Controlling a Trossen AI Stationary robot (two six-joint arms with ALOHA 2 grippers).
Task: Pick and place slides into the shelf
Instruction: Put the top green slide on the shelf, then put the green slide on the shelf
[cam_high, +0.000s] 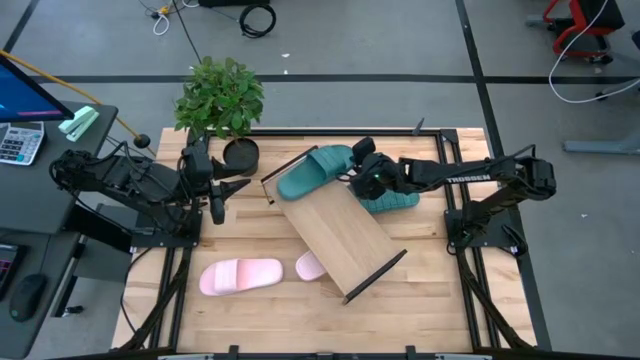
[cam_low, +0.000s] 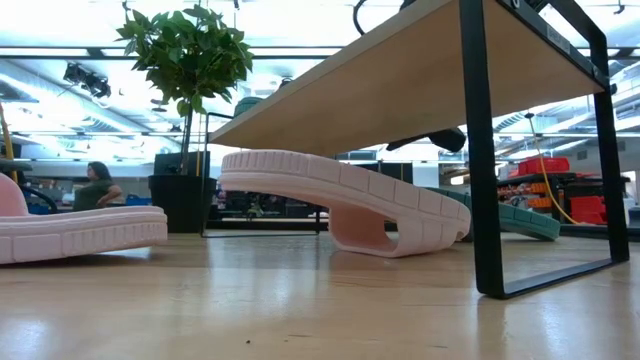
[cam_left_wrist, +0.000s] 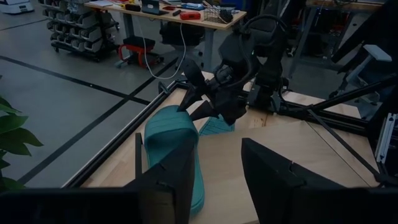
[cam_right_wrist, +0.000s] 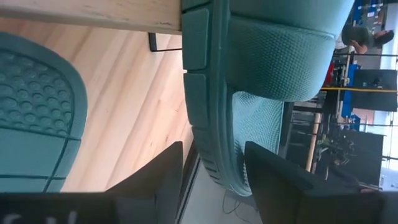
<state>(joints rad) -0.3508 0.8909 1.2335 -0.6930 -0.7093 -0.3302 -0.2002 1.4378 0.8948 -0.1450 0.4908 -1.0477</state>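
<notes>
A light pink foam slide sandal (cam_high: 240, 276) is seen flat near the near-left part of the wood-plank tabletop (cam_high: 430, 300), strap up. A second light pink slide (cam_high: 309, 265) is just beside it, partly tucked under the near end of the long light wood shelf board with black metal end bars (cam_high: 340, 230) — in the low view it (cam_low: 350, 200) is seen tilted, one end raised off the tabletop, beneath the board.

The shelf is set diagonally across the middle of the tabletop, near end bar (cam_high: 375, 273) toward the near-right, far end toward the far edge.

One teal-green foam slide sandal (cam_high: 315, 172) is resting on the far end of the shelf, strap up, overhanging the board edge. The other teal-green slide (cam_high: 392, 202) is lying on the tabletop just beside the shelf's right side, under the right arm.

The right gripper (cam_high: 352, 170) is placed at the teal slide on the shelf; fingers are spread, one either side of the slide's edge in the right wrist view (cam_right_wrist: 211, 162) — not clenched on it.

The left gripper (cam_high: 222, 190) is parked at the far-left of the tabletop, fingers apart, holding nothing.

A potted green plant in a black pot (cam_high: 222, 100) is standing at the far edge, left of centre.
</notes>
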